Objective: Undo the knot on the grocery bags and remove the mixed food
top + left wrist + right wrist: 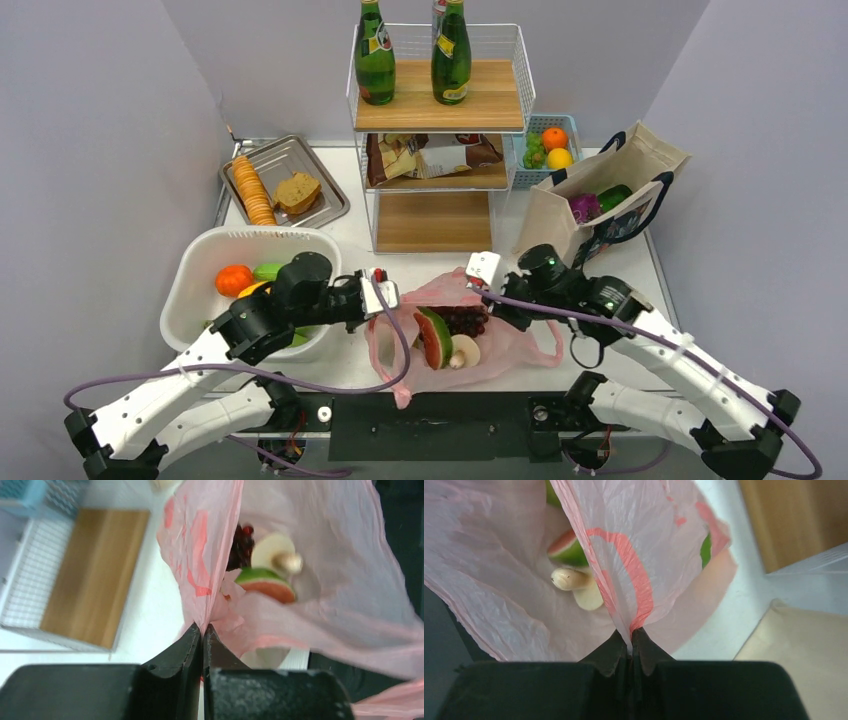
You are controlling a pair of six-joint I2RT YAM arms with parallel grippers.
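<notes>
Both sides are pinched shut on the pink bag (505,340), my left gripper (385,300) on its left rim and my right gripper (487,290) on its right, so the mouth stretches crosswise between them with the mixed food (445,338) sitting midway inside.

- Two green bottles (376,55) are standing atop the wire rack (490,100).
- One pink bag (505,345) is lying in front of it.
- One white tub (200,262) is sitting left of it, one canvas tote (548,215) right.
</notes>
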